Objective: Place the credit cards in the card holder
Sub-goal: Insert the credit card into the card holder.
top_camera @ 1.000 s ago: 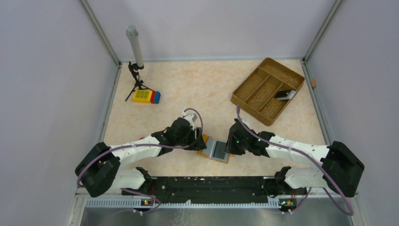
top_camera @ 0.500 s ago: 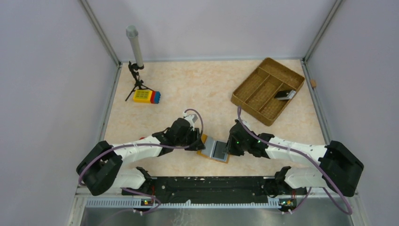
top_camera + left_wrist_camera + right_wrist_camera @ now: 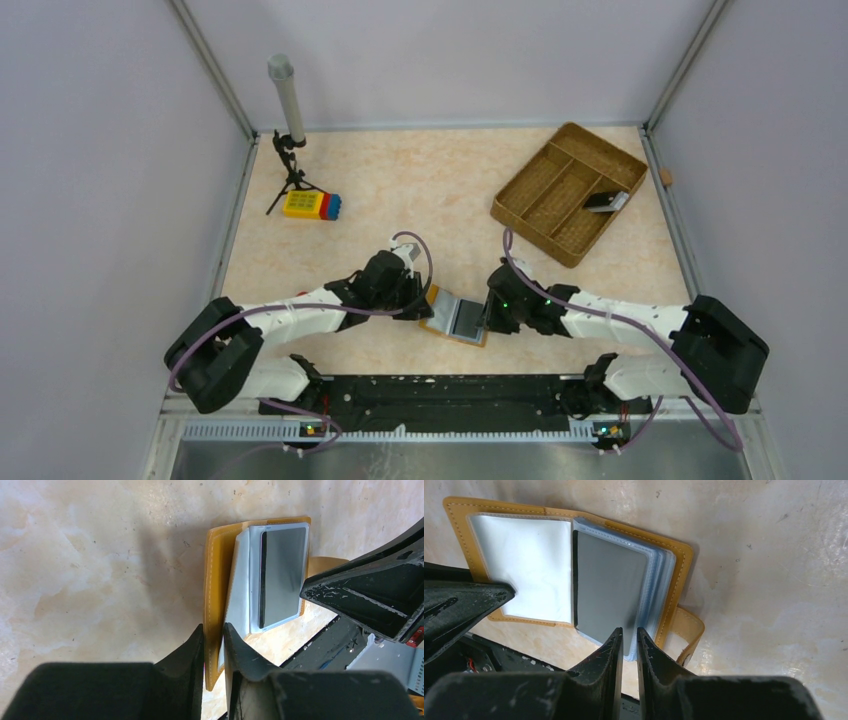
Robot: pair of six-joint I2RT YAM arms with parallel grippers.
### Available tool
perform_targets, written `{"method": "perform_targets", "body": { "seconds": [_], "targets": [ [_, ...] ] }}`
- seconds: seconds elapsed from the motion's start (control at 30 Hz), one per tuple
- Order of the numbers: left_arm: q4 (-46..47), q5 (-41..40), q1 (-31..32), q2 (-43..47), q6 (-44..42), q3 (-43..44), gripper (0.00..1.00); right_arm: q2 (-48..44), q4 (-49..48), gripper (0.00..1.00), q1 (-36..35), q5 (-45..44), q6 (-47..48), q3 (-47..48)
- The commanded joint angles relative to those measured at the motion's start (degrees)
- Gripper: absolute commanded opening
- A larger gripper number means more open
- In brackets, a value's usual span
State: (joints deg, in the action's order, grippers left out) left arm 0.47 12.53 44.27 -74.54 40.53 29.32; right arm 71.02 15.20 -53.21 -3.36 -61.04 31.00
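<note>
Card holder: open on the counter, between the two sets of fingers; its fold runs straight away from the left fingers, so its long axis lies across their reach
Left fingers: drawn close on the near edge of the leather cover, pinching it; that flap appears lifted off the counter
Right fingers: almost together, astride the near edge of the clear sleeves; whether they actually clamp it cannot be told
Dark card: seated in the top sleeve, directly ahead of the right fingers; long axis pointing away from them
Remaining card: dark, in the woven tray; well apart, ahead and to the right of the right fingers; farther from the left fingers
Nearer arm: the right, judged best placed to fetch it; the left suited to holding the cover open
Risk: sleeves may flop shut once released
</note>
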Motion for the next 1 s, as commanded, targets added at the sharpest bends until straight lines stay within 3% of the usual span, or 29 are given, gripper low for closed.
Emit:
{"method": "perform_targets", "body": {
  "seconds": [0.0,0.57,0.97],
  "targets": [
    [2.52,0.47,-0.15,0.00,-0.24,-0.55,0.19,1.47,-2.17,0.15,-0.58,-0.51,-0.55,-0.25],
    [3.02,1.44,-0.15,-1.23,0.07,-0.60,0.09,-0.42,-6.14,0.09,-0.60,-0.09,-0.90,-0.77],
    [3.55,2.05,-0.15,-2.09,0.47,-0.64,0.08,-1.81,-9.28,0.08,-0.59,1.30,0.64,-0.33]
  ]
}}
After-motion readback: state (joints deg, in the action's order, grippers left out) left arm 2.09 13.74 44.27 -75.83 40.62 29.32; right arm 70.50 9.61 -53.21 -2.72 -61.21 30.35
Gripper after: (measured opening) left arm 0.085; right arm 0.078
